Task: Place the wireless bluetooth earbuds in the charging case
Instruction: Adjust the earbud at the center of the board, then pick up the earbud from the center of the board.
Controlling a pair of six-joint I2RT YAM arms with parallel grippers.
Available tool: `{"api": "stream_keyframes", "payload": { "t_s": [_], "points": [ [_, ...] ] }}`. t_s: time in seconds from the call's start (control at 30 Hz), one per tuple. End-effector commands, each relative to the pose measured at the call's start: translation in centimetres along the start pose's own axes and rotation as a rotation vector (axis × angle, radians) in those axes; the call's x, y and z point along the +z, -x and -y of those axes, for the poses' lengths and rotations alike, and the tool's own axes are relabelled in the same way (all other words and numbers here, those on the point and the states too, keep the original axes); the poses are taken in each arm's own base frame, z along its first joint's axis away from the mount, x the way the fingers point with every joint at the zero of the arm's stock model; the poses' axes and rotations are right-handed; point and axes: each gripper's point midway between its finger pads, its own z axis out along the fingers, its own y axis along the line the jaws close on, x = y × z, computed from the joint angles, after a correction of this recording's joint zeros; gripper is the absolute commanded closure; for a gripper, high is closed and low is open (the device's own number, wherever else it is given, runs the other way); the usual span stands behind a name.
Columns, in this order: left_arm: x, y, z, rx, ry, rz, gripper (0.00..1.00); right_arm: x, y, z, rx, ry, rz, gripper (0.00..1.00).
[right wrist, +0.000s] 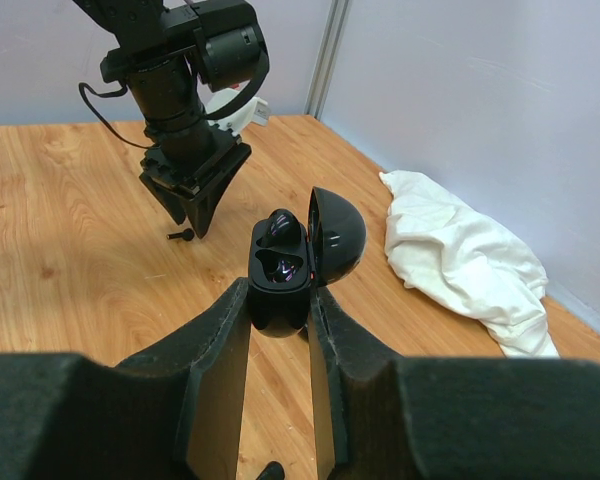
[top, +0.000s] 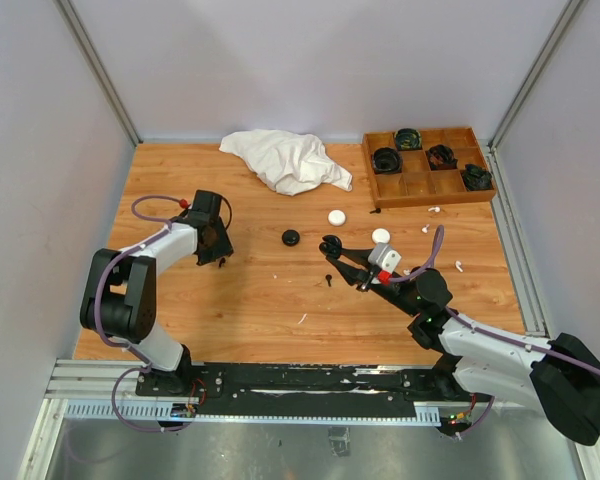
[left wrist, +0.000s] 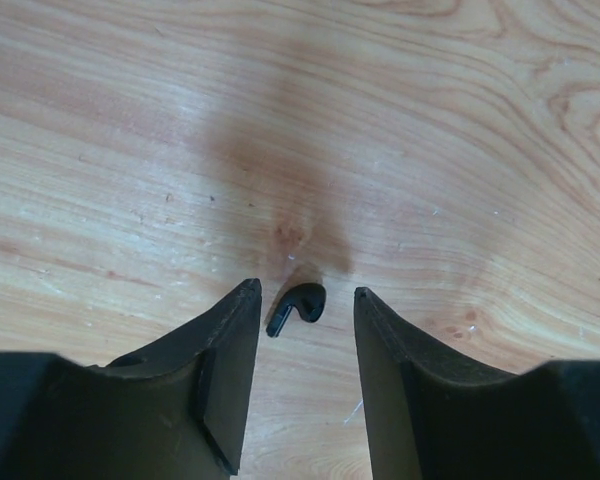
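A black earbud (left wrist: 298, 305) lies on the wooden table between the fingertips of my open left gripper (left wrist: 305, 292), which hovers just above it without touching. In the top view that gripper (top: 220, 256) is at the left. My right gripper (right wrist: 280, 300) is shut on a black charging case (right wrist: 278, 285) with its lid (right wrist: 337, 240) open, held above the table centre (top: 330, 244). A dark earbud seems to sit in the case's far slot (right wrist: 279, 224). A second black earbud (top: 328, 279) lies under the right gripper. White earbuds (top: 433, 210) lie at the right.
A white cloth (top: 285, 160) lies at the back. A wooden tray (top: 427, 182) at the back right holds coiled black items. A closed black case (top: 291, 237) and two white round cases (top: 337, 216) (top: 381, 236) sit mid-table.
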Motion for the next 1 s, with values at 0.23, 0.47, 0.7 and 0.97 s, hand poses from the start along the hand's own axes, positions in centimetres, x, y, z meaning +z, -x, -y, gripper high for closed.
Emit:
{"api": "stream_keyframes", "payload": {
  "t_s": [0.23,0.47,0.7,0.97],
  "points": [
    [-0.2,0.8,0.8,0.109,0.055,-0.011,0.59,0.1,1.3,-0.2,-0.011,0.001,0.043,0.99],
    [0.3,0.0,0.1,0.141,0.105,-0.042,0.61,0.1,1.3,-0.2,-0.011,0.002,0.041,0.99],
    [0.9,-1.0,0.0,0.180,0.116,-0.089,0.69,0.1,1.3,-0.3,-0.010,0.002,0.043,0.99],
    [1.4,-2.0,-0.1,0.214,0.129,-0.134,0.74,0.2,1.3,-0.2,-0.010,0.001,0.042,0.99]
  ]
}}
